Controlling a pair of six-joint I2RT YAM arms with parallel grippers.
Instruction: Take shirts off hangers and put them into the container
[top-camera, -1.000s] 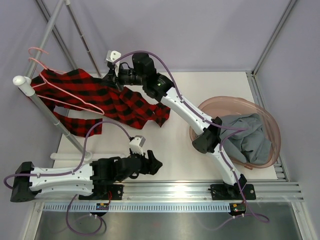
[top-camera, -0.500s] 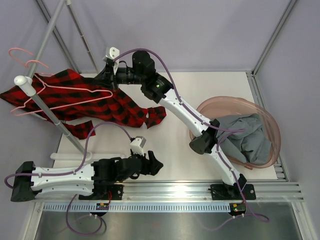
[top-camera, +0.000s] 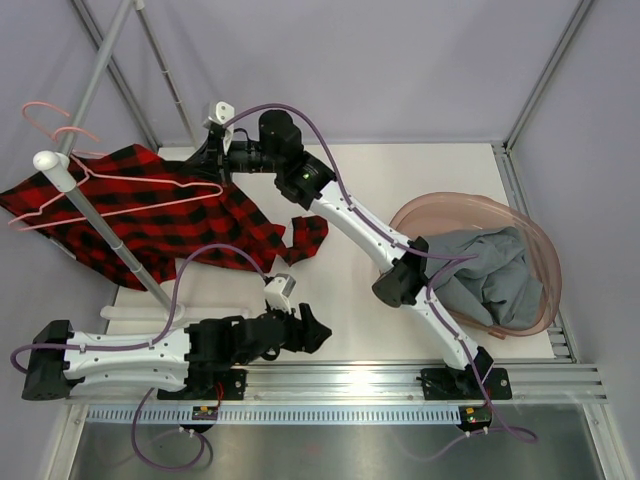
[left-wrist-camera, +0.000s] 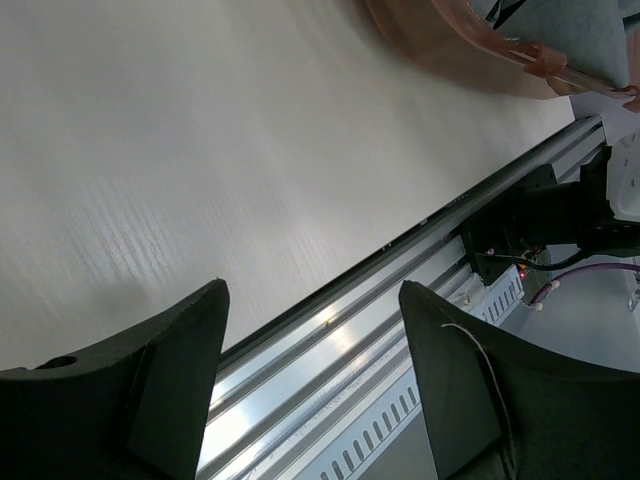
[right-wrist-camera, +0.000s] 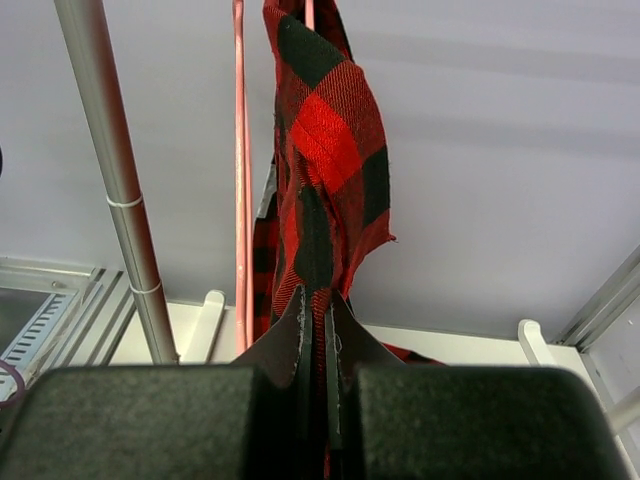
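The red-and-black plaid shirt (top-camera: 225, 215) hangs on a pink hanger (top-camera: 190, 181) at the grey rail, with one sleeve end trailing onto the table. My right gripper (top-camera: 210, 158) is stretched out to the far left and is shut on a fold of that shirt (right-wrist-camera: 325, 140). The fabric sits pinched between its fingers at the right gripper (right-wrist-camera: 317, 300), with the hanger wire (right-wrist-camera: 240, 150) just to the left. The grey shirt (top-camera: 490, 270) lies in the round pinkish container (top-camera: 460, 197). Low near the front rail, my left gripper (top-camera: 312, 330) is open and holds nothing (left-wrist-camera: 312, 290).
A second pink hanger (top-camera: 45, 110) hangs bare right beside the shirt's. The slanted grey rail pole (top-camera: 100, 215) crosses the left side; it rises just left of my right gripper (right-wrist-camera: 110, 180). The container's edge (left-wrist-camera: 450, 50) and the aluminium base track (left-wrist-camera: 350, 350) show in the left wrist view.
My right gripper has moved slightly left with the plaid shirt. Shirt and hanger have swung left across the rail. The left arm has barely shifted.
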